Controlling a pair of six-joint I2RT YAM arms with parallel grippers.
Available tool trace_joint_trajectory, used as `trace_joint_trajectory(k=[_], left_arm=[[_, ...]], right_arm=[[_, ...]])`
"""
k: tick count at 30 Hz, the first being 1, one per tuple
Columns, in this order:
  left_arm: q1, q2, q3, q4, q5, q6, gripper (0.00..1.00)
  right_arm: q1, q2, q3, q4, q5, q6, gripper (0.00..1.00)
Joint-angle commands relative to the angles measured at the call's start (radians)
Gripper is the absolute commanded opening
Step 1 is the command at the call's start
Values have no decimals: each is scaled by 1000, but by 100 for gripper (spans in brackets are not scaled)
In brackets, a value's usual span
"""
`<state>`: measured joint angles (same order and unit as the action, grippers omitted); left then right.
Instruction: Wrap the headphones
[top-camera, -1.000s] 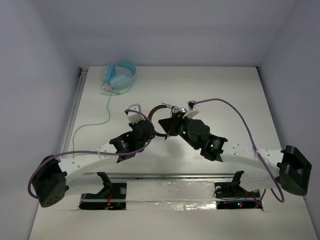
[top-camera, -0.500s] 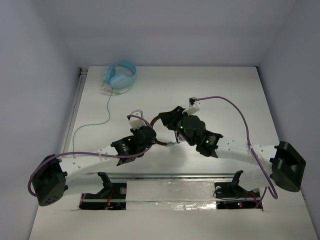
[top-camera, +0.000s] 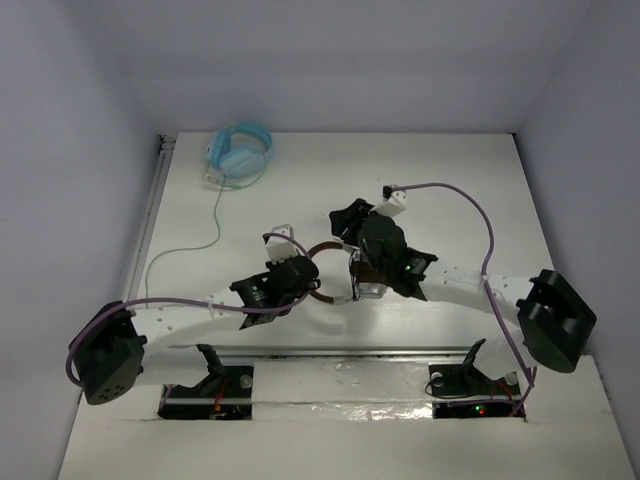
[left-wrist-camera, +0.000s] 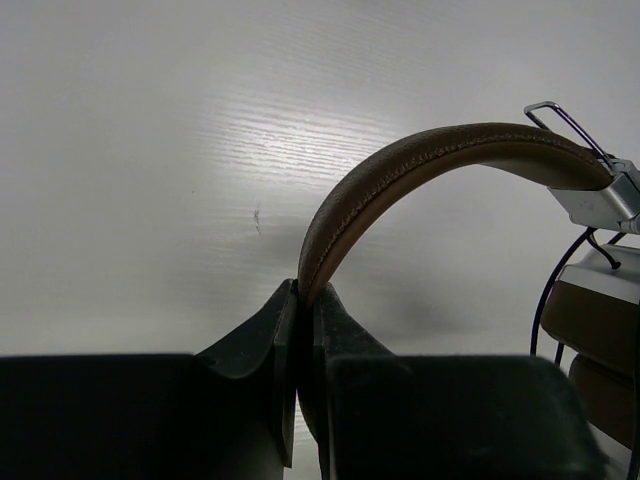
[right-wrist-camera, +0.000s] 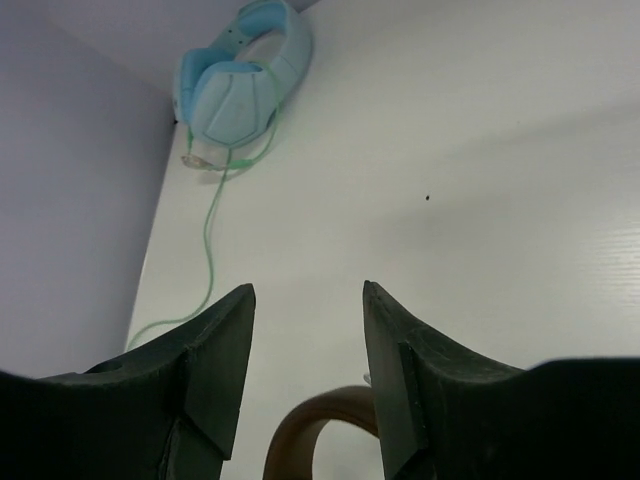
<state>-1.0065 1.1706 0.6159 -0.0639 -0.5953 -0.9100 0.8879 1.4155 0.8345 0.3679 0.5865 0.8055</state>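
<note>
Moved: the headphones (top-camera: 322, 250) have come nearer the arm bases than a second ago, and the right gripper (top-camera: 350, 214) has swung round to point toward 11 o'clock.
Left gripper (left-wrist-camera: 303, 300): clenched on the brown headband (left-wrist-camera: 420, 165), its fingers (left-wrist-camera: 255, 335) pinching the band's middle.
Headphones: mid-table; in the left wrist view the band arches toward 2 o'clock, with the ear pads (left-wrist-camera: 600, 320) and thin black cable (left-wrist-camera: 548, 300) at 3 o'clock.
Right gripper: fingers spread, grasping nothing; the band shows low between them.
Table (top-camera: 460, 190): white.
Blue headphones (right-wrist-camera: 240, 85): far corner at 11 o'clock, with a green cable (right-wrist-camera: 210, 240) trailing toward 7 o'clock.
</note>
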Motion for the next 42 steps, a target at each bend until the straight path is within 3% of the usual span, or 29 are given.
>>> trace_joint_trajectory(k=[1, 9, 11, 12, 13, 14, 21, 28, 34, 42], left_arm=[[-4, 23, 61, 33, 41, -13, 0], [-4, 63, 108, 15, 85, 20, 0], [-4, 52, 123, 16, 66, 34, 0], [-4, 54, 130, 15, 58, 54, 0], [-4, 64, 140, 15, 43, 63, 0], [-4, 72, 157, 21, 39, 72, 0], [35, 230, 225, 185, 69, 174, 0], [108, 513, 444, 301, 144, 301, 0], [157, 777, 689, 277, 163, 384, 0], [157, 963, 907, 240, 244, 384, 0]], right_arm=[[-29, 49, 61, 35, 0, -38, 54], [-70, 62, 153, -4, -63, -118, 54], [-79, 8, 166, -50, -35, -140, 48], [-79, -15, 167, -76, -28, -147, 42], [-79, -42, 173, -108, -21, -153, 14], [-89, -108, 170, -163, 8, -179, 0], [-89, -447, 66, -403, 61, -181, 0], [-89, -731, -66, -535, 61, -97, 1], [-89, -759, -69, -616, 99, -91, 2], [-89, -794, -94, -621, 90, -77, 10]])
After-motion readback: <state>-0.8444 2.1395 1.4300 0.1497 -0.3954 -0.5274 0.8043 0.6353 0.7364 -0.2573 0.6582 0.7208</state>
